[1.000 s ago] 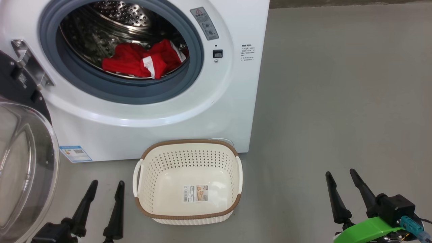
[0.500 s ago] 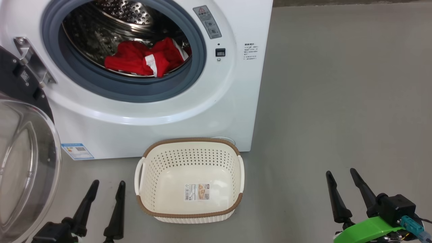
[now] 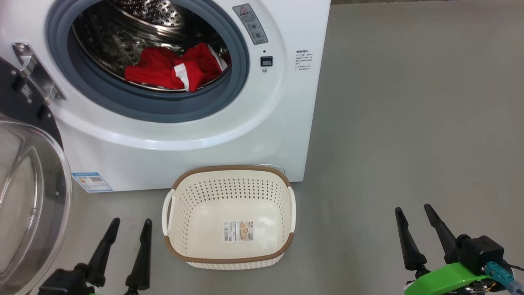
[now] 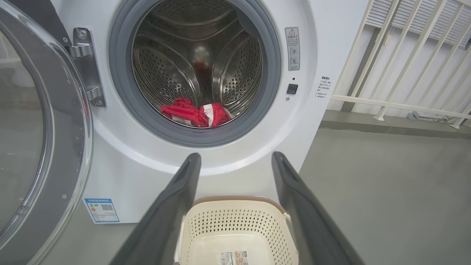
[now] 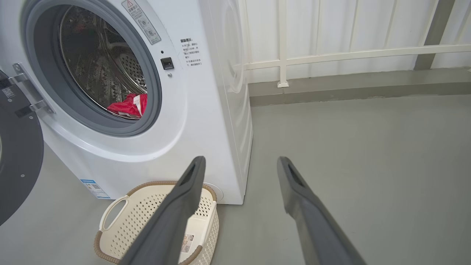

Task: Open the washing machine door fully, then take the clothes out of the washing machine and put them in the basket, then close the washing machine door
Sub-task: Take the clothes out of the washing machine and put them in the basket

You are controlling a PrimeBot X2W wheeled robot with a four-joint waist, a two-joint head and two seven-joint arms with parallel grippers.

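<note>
While your head view sets the clothes in the washing machine roughly straight beyond the left gripper, well leftward of the right gripper, both spread empty, the left wrist view has them dead ahead, the right wrist view off-left, so the left arm looks nearer.

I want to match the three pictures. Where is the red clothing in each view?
Head view: the clothes lie upper left, low inside the washing machine.
Left wrist view: the clothes sit slightly left of centre.
Right wrist view: the clothes show left, above mid height.
Shared landmark: the basket on the floor below.
</note>
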